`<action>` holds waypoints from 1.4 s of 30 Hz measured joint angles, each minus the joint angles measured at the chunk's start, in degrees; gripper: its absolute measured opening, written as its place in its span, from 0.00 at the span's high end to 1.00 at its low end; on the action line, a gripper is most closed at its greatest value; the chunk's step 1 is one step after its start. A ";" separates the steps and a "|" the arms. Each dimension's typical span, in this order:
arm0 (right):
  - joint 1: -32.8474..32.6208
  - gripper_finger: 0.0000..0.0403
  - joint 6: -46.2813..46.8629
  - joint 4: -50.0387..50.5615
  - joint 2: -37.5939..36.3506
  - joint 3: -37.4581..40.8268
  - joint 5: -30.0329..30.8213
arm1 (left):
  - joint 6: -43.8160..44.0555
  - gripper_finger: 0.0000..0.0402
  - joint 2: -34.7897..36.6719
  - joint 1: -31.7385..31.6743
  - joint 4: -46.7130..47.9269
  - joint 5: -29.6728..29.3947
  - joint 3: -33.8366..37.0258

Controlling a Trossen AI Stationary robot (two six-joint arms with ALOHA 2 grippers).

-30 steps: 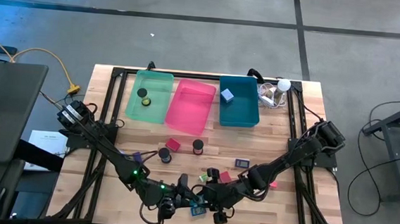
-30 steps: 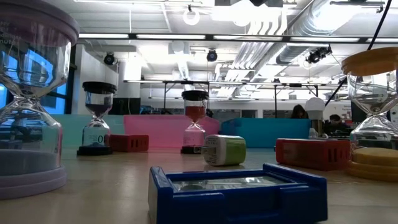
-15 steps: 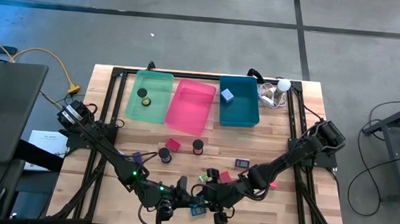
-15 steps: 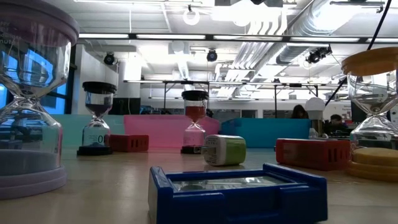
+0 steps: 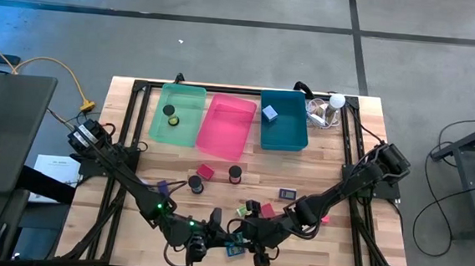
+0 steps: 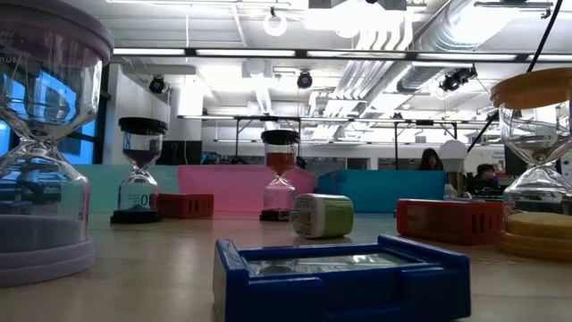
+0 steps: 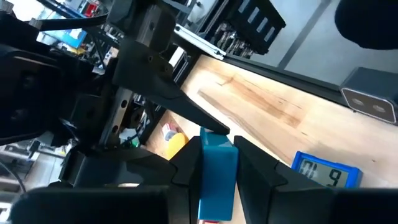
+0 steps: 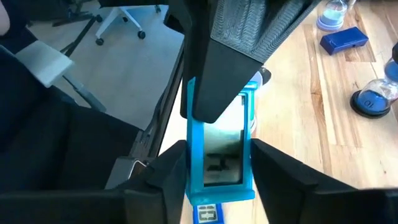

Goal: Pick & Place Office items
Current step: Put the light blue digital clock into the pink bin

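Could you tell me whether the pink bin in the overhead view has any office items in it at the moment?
No, the pink bin shows only its bare floor, while the green bin holds two dark discs and the teal bin a pale block.

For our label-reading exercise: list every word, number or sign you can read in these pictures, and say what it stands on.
"0": on the lower bulb of the black-topped hourglass; the mark beside it is unclear.
"9": last digit on the display of the dark blue timer; the digits before it are blurred.
Light blue timer: the display digits and small label are too blurred to read.
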State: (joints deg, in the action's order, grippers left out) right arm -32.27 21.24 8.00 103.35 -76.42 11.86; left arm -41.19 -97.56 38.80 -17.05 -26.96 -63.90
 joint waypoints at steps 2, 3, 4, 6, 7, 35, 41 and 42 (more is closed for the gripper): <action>0.03 0.54 0.83 0.04 0.03 0.00 0.49 | 1.15 0.82 0.00 0.32 -0.73 -1.13 -0.03; 0.07 0.51 1.51 0.34 0.05 0.03 1.11 | 1.66 0.82 0.02 0.38 -0.93 -1.95 -0.11; 0.14 0.47 1.99 0.64 0.09 0.04 1.70 | 1.90 0.82 0.07 0.47 -1.00 -2.56 -0.17; 0.22 0.41 2.86 0.81 0.08 0.04 2.51 | 2.53 0.82 0.07 0.95 -0.60 -3.91 -0.17; 0.37 0.39 3.25 0.90 0.00 0.04 4.15 | 2.62 0.82 0.07 1.24 -0.42 -4.86 -0.17; -1.41 0.42 15.71 7.69 -4.85 0.09 16.68 | -12.02 0.82 1.50 -9.03 1.09 -62.63 -0.02; -2.02 0.42 16.49 7.81 -4.87 0.09 16.69 | -10.77 0.82 5.16 -19.23 9.87 -62.60 -0.04; -2.20 0.42 16.49 7.82 -4.87 0.09 16.70 | -10.49 0.82 5.78 -21.08 11.25 -62.58 -0.04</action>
State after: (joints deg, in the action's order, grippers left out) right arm -34.47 37.74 15.82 98.48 -76.34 28.57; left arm -51.67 -91.78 17.72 -5.80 -89.54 -63.94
